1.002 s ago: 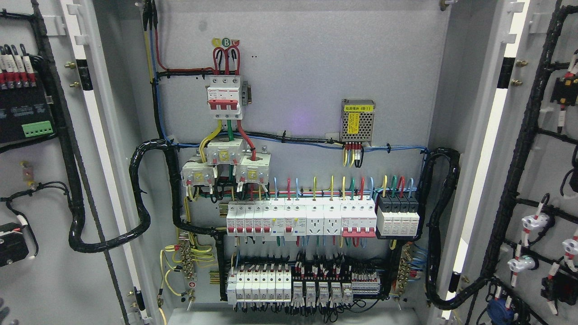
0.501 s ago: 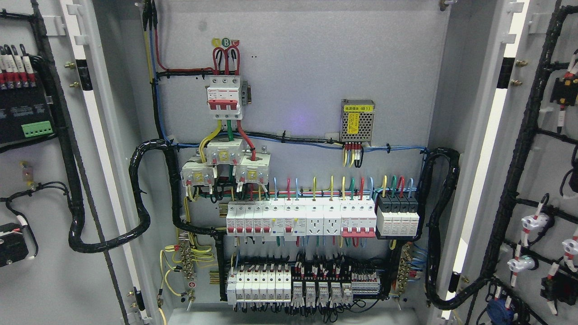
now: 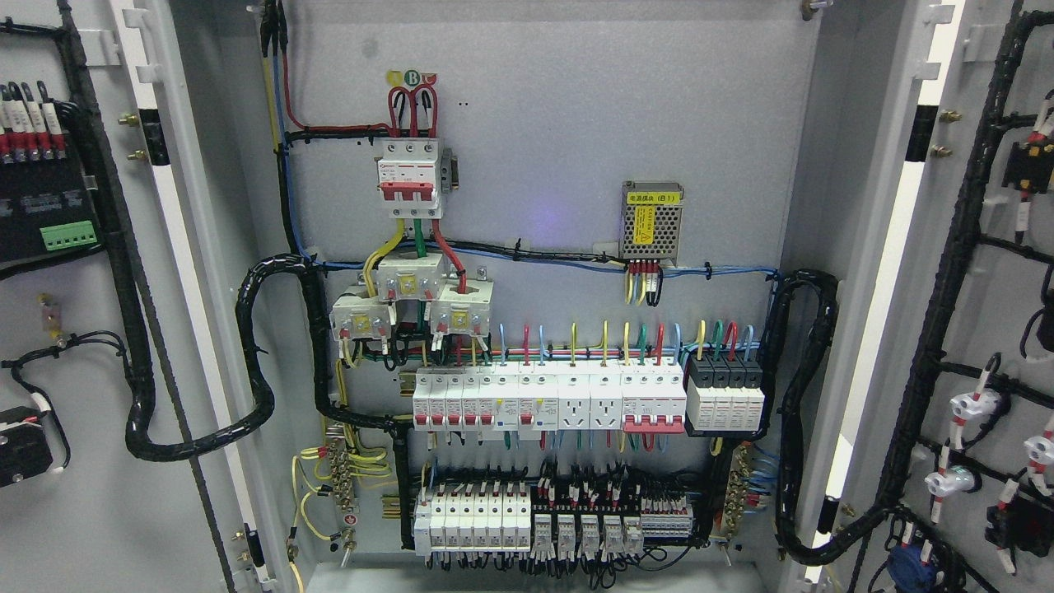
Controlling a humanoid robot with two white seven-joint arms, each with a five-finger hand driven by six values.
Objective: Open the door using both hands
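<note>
The grey electrical cabinet [image 3: 560,107] stands with both doors swung wide. The left door [image 3: 74,511] shows its inner face at the picture's left, with a black module and green terminal block [image 3: 67,235] on it. At the right edge the right door [image 3: 1000,296] shows its inner face, carrying black cable runs and small switch bodies. Neither of my hands nor arms appears anywhere in the head view.
Inside, a red-handled main breaker [image 3: 409,177] sits high left and a small power supply [image 3: 650,218] to its right. A row of white breakers [image 3: 547,399] and a lower terminal row [image 3: 527,519] fill the bottom. Thick black looms [image 3: 247,329] [image 3: 795,395] loop to each door.
A small grey shape at the lower left corner one second ago has left the view. The doors and the cabinet have not moved.
</note>
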